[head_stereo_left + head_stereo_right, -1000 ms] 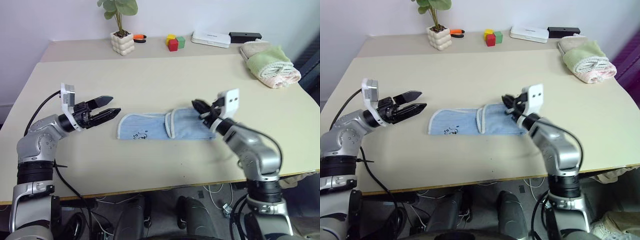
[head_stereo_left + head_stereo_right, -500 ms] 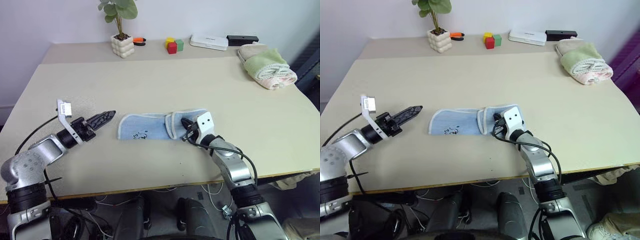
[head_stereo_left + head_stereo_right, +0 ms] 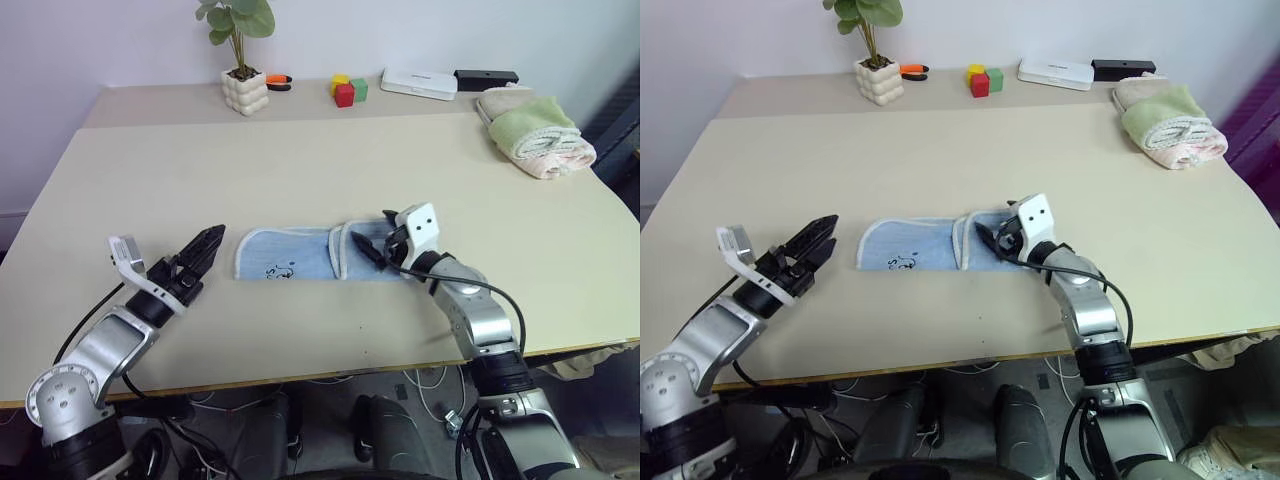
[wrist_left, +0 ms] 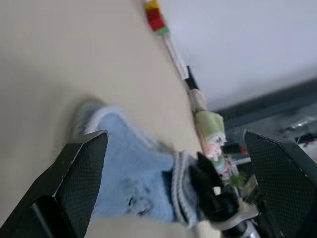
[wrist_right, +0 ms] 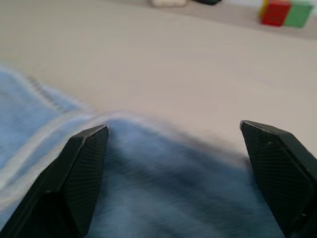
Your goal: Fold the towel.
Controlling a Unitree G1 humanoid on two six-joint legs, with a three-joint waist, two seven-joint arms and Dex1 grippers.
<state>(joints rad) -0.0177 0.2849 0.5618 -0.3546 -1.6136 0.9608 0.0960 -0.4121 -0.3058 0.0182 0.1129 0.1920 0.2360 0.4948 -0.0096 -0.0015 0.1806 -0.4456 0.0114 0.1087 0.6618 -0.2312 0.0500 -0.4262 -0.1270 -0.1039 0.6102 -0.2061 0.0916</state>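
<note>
Right end of towel (image 3: 300, 255) hidden behind right pincer (image 3: 378, 240); dark printed mark on towel too small to read.

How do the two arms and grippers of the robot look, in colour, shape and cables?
Both arms are silver-grey metal with rounded joints and black bands. Each ends in a gripper, left gripper and right gripper, with two black, pointed fingers of textured, carbon-like surface. A small white camera block sits on each wrist, and thin black cables loop along each forearm.
</note>
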